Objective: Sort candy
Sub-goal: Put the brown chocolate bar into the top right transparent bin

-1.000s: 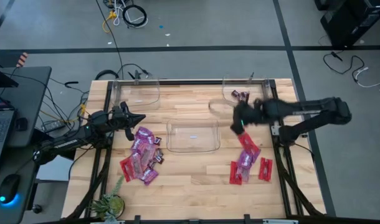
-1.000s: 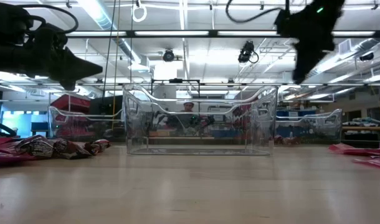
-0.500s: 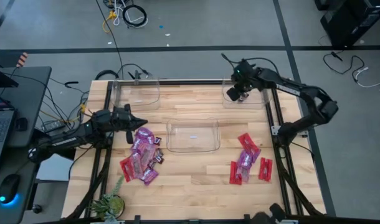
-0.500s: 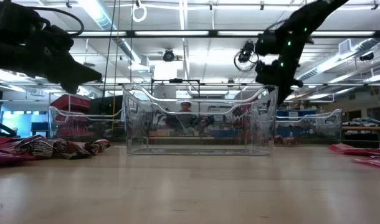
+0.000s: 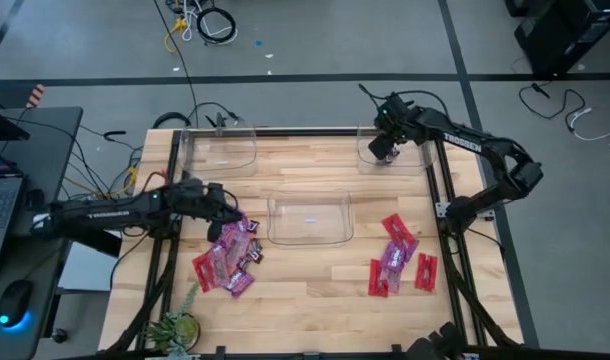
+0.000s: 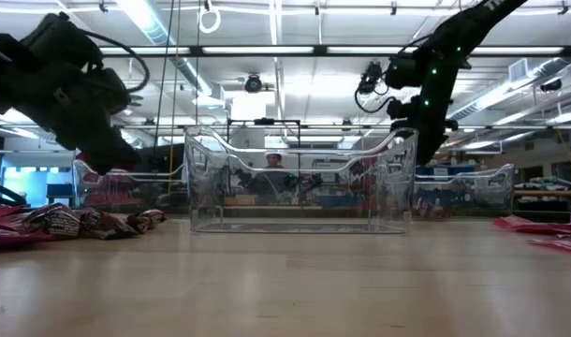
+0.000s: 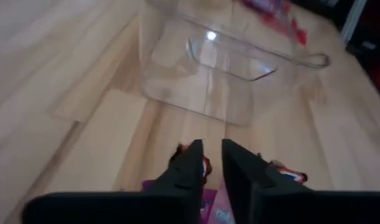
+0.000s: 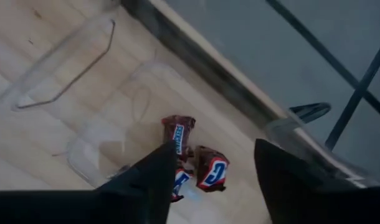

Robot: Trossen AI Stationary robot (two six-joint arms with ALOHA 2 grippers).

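the high view alone takes in the whole table (image 5: 305, 295): the right gripper (image 5: 386, 147) hangs over the clear bin at the far right corner (image 5: 370, 160), and the left gripper (image 5: 228, 207) sits low at the top of the candy pile near the left edge (image 5: 228, 255), beside the middle bin (image 5: 308, 219). only the right wrist view looks down into the corner bin, where brown wrapped candies (image 8: 187, 155) lie on its floor between that gripper's fingers, which stand spread wide with nothing held. the left wrist view shows its fingers (image 7: 190, 165) a narrow gap apart above purple and red wrappers, gripping nothing that can be seen. the candy is small, flat and shiny, in purple, red and dark brown; a second heap of red and pink packets (image 5: 397, 262) lies toward the right edge. in the low view the left pile (image 6: 70, 223) is a flat strip cut off at the frame's side, and the corner bin's contents are hard to make out behind the middle bin. a third bin (image 5: 223, 153) stands at the far left corner.
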